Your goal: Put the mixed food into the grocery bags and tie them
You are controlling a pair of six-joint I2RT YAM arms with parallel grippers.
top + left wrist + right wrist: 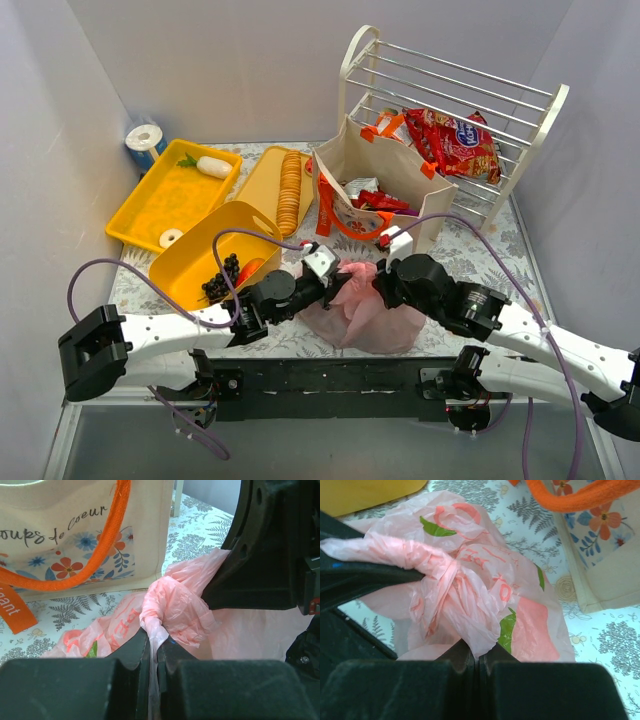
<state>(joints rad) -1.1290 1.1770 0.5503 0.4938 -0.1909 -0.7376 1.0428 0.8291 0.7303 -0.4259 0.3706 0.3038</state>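
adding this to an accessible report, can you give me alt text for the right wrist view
The right gripper, shut, pinches a twisted end of the pink plastic bag just below a knot, while the left gripper clamps another end at the left. Behind, the beige tote with its orange handle sits upper right and a yellow tray upper left.

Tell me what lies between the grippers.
The knotted top of the pink plastic bag, pinched by the left gripper and right gripper; both wrist views show it.
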